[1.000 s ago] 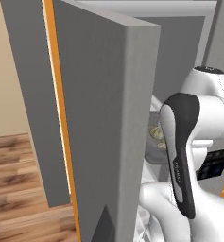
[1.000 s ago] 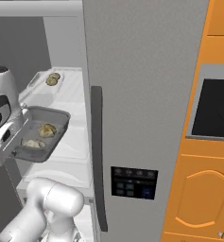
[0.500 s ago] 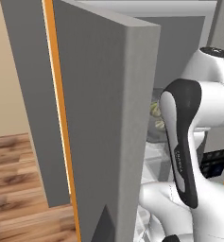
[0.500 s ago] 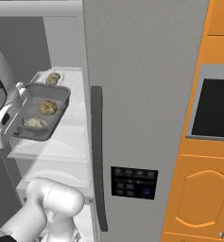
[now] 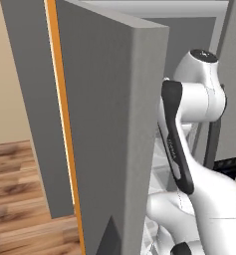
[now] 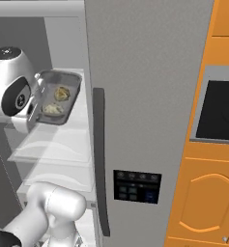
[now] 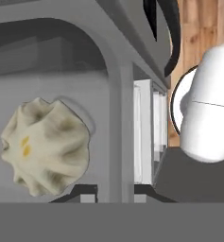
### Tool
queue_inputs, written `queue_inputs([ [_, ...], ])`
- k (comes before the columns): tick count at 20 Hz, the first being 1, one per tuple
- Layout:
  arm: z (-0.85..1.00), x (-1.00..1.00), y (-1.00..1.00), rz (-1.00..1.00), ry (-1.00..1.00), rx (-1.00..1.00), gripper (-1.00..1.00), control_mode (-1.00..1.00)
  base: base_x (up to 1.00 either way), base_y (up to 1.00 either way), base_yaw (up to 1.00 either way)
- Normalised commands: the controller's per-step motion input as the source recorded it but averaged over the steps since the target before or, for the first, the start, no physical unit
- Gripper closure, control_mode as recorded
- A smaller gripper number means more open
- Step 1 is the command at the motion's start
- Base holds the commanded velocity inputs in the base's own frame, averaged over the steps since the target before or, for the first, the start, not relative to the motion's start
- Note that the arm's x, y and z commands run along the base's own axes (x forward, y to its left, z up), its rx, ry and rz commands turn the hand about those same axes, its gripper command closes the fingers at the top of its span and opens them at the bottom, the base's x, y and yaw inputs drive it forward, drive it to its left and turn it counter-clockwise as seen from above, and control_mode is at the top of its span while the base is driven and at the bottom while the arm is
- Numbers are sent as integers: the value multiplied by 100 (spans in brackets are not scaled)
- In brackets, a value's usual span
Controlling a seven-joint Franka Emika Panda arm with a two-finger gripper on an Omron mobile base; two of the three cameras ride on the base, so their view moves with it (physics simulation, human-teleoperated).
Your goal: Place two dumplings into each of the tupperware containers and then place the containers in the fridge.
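Note:
My gripper [image 6: 35,110] is shut on the left rim of a grey tupperware container [image 6: 74,100], holding it tilted inside the open fridge [image 6: 150,96], just above a white shelf [image 6: 53,144]. Two dumplings [image 6: 61,92] lie in the container, one behind the other. In the hand view one pale pleated dumpling [image 7: 45,146] sits close on the tub's grey floor, and the container rim [image 7: 118,118] runs up between my fingertips [image 7: 85,191]. In the left base view the open grey fridge door [image 5: 114,124] hides the hand and the container.
The fridge's right door is closed and carries a long dark handle [image 6: 99,159] and a small black panel [image 6: 135,185]. Orange cabinets [image 6: 207,202] with a dark oven window [image 6: 222,111] stand to the right. Wooden floor [image 5: 20,189] lies left of the open door.
The arm has lifted the container with its dumplings up and deeper into the fridge, from low at the left to shelf height. The grip stayed shut.

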Motion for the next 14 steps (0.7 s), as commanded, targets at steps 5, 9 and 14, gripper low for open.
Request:
queue_inputs([
  [5, -3, 100, 0, 0, 2, 0, 100, -100, 0, 0, 0],
  [9, -9, 95, -4, 0, 8, 0, 100, -100, 0, 0, 0],
  [14, -31, 85, 0, 0, 4, 0, 100, -100, 0, 0, 0],
])
